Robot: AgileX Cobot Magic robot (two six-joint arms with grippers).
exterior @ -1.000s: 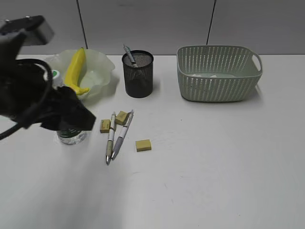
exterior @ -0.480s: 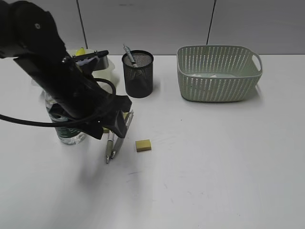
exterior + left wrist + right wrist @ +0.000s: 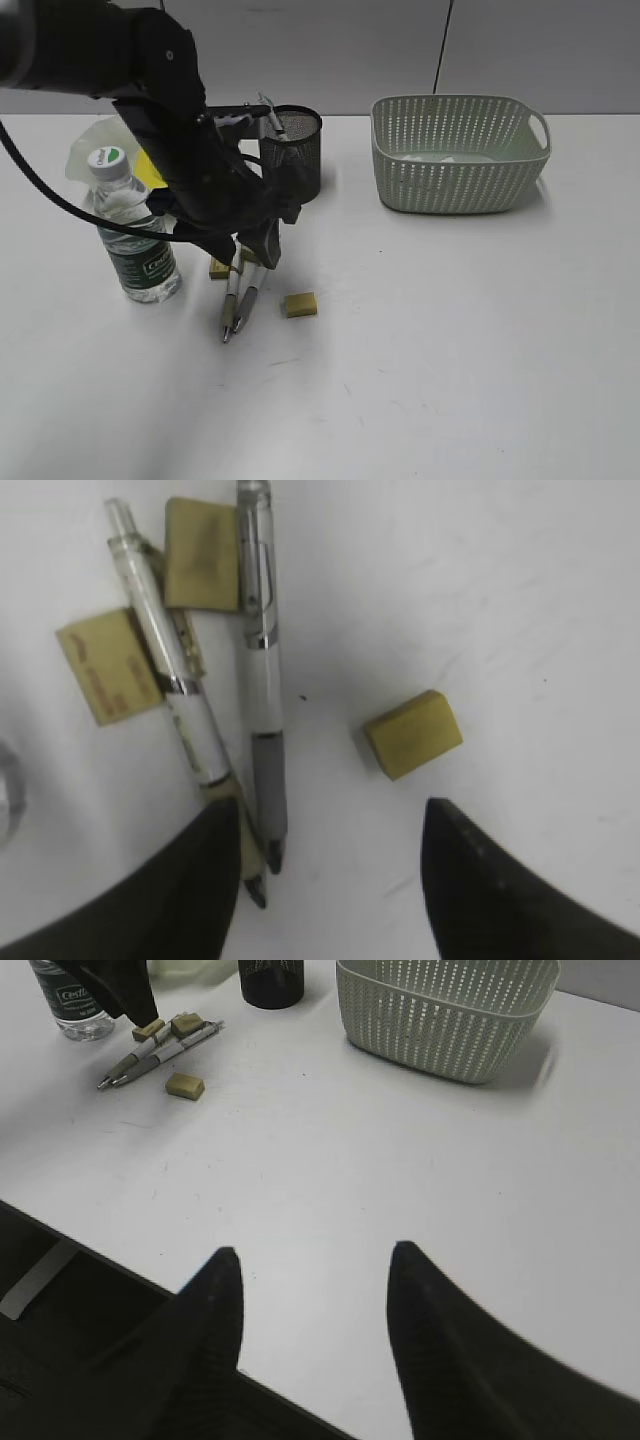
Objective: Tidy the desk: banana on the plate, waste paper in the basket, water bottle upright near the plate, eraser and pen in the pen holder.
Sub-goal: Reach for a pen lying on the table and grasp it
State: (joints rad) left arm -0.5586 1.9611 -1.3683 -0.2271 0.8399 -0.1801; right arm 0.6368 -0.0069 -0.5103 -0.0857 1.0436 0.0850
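My left gripper [image 3: 330,810] is open and empty, hovering over two pens [image 3: 262,680] and three yellow erasers [image 3: 412,734] on the desk; the pen tips lie beside its left finger. From the exterior view, that gripper [image 3: 260,248] hangs above the pens [image 3: 240,300]. The water bottle [image 3: 130,235] stands upright next to the plate [image 3: 92,140], where a bit of banana [image 3: 150,172] shows behind the arm. A pen sticks out of the pen holder [image 3: 300,150]. Something whitish lies in the basket [image 3: 460,150]; I cannot tell whether it is the waste paper. My right gripper [image 3: 316,1252] is open and empty.
One eraser [image 3: 300,304] lies apart, right of the pens. The right gripper hangs over the desk's front edge [image 3: 120,1260], far from the basket [image 3: 450,1010] and the bottle [image 3: 70,1000]. The left arm hides part of the plate and the pen holder.
The left arm has swung from the bottle to the right, over the pens and erasers. The bottle now stands uncovered. The right gripper shows no change.
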